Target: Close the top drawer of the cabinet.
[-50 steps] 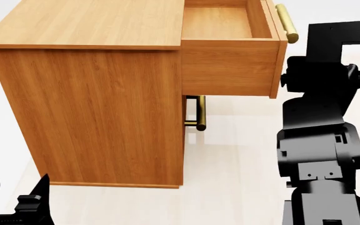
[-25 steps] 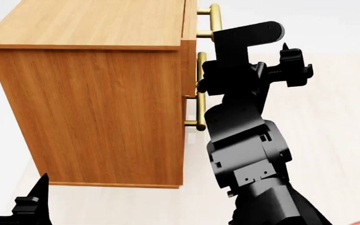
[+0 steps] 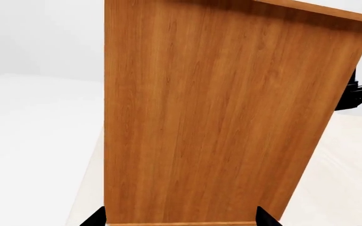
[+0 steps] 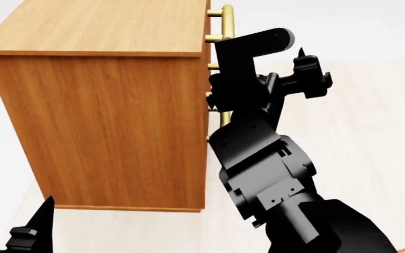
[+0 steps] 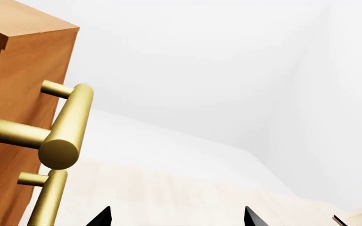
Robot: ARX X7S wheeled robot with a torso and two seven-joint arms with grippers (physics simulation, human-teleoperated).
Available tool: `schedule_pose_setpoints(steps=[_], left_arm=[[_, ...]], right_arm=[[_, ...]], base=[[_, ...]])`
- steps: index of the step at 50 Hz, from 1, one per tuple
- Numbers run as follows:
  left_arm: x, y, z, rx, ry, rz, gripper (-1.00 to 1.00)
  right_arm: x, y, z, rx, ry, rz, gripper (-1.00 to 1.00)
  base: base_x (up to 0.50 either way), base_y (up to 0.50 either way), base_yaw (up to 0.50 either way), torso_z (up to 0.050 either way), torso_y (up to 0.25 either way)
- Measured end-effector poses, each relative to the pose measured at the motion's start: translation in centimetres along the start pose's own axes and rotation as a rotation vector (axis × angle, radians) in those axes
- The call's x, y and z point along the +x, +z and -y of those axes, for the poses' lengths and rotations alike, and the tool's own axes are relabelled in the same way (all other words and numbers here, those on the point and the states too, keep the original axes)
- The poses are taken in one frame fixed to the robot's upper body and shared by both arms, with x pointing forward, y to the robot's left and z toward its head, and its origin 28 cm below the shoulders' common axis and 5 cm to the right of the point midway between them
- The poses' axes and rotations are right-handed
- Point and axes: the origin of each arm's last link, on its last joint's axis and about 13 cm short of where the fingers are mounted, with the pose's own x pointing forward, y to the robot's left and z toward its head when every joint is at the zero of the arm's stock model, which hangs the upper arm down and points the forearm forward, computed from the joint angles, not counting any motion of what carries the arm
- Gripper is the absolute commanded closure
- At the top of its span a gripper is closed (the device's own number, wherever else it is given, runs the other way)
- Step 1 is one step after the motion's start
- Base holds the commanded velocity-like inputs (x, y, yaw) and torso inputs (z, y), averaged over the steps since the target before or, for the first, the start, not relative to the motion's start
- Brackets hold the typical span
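At the lower left corner of the head view the left gripper (image 4: 16, 224) shows as black prongs spread apart over the pale floor (image 4: 371, 137), holding nothing. In the left wrist view its two finger tips (image 3: 94, 217) peek in at the bottom edge, set wide, with the plain side panel of the cabinet (image 3: 218, 117) filling the middle of the frame.

In the head view the cabinet (image 4: 111, 121) takes up the left and centre, its flat top running to the upper edge. The top drawer (image 4: 208, 23) sits pushed in at the upper centre, its front flush with the cabinet's front edge, and only its brass bar handle (image 4: 225, 23) sticks out to the right. Below it, a second brass handle (image 4: 224, 117) is mostly hidden behind the right arm (image 4: 266, 158), which rises from the lower right and stands close against the cabinet front.

The right gripper (image 4: 308, 79) sits right of centre, close beside the handles, just to the right of them. In the right wrist view its two tips (image 5: 102, 217) stand apart at the bottom edge with nothing between them, and the top drawer handle (image 5: 68, 127) lies at the left.
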Motion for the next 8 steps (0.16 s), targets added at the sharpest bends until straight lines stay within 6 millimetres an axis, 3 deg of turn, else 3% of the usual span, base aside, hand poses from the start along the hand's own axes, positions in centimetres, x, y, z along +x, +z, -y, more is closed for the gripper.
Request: schedule_pose_setpoints(steps=[8], left_arm=[[-0.04,-0.07,-0.01,0.002,-0.004,0.005,-1.00]], right_arm=[[0.02,-0.18,0.02,0.019,0.014,-0.004,-1.00]], base=[[0.00,0.00,0.00,0.000,0.000]])
